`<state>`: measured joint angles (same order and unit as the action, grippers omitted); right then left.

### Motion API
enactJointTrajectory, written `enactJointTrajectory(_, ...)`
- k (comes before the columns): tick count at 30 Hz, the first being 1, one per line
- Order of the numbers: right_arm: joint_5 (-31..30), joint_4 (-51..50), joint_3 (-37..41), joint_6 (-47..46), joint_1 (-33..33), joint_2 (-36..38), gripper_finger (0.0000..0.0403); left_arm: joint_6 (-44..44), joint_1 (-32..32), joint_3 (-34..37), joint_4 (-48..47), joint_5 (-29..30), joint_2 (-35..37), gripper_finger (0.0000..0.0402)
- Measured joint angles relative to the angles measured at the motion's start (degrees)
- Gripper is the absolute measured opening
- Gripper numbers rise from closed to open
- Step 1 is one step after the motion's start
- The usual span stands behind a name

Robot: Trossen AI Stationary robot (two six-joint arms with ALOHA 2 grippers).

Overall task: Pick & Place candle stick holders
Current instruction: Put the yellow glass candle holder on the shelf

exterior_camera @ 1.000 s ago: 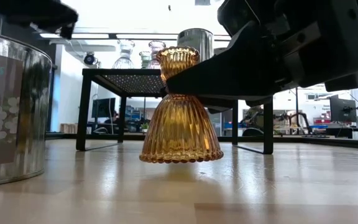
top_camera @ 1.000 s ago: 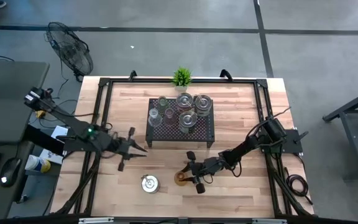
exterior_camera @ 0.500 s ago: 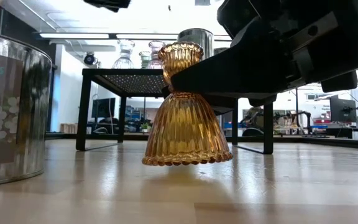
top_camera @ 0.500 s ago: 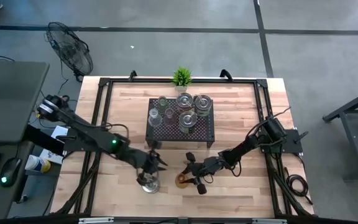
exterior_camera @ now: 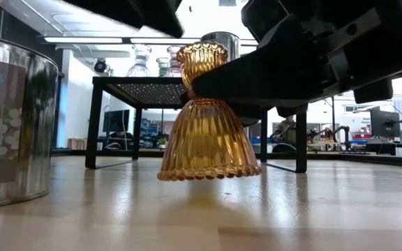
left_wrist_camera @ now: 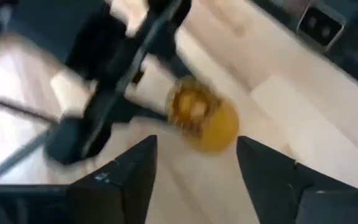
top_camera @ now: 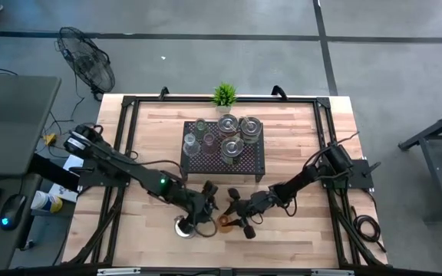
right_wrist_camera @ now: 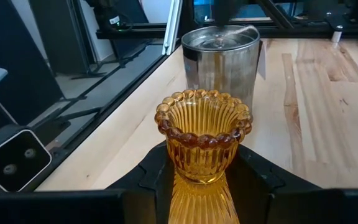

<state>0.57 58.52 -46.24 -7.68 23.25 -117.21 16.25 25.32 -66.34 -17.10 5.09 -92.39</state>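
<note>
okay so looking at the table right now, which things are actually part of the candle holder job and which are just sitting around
Part of the job:
- amber holder, gripped at its waist by the right gripper
- silver holder, below the left gripper
- holders on the black rack

Just lying about:
- potted plant
- fan on the floor

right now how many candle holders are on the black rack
About 6, clustered on the black rack: three glass holders toward its left half and silver holders toward the right. They crowd together, so some may be hidden. The amber holder and silver tin are off it.
</note>
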Motion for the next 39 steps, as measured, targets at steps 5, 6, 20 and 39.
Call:
enactJointTrajectory(5, 2.27, 0.0, -0.34, 0.16, -1.21, 0.01, 0.0117, 0.94, 0.63, -3.58, -1.35, -1.05, -3.07, 0.0226)
enactJointTrajectory(6, 2.79, -0.11, -0.46, 0.17, -1.52, 0.01, 0.0117, 1.64, 0.62, -4.14, -2.51, -1.05, -3.46, 0.0225)
enactJointTrajectory(20, 4.54, -1.7, -1.4, 0.17, -2.36, 0.0, 0.0117, 6.62, 1.03, -9.71, -8.94, 0.73, -9.74, 0.02)
enactJointTrajectory(39, 6.19, -0.92, -1.68, -0.05, -3.83, 0.0, 0.0117, 7.96, 1.75, -9.82, -9.29, 0.0, -10.77, 0.0199)
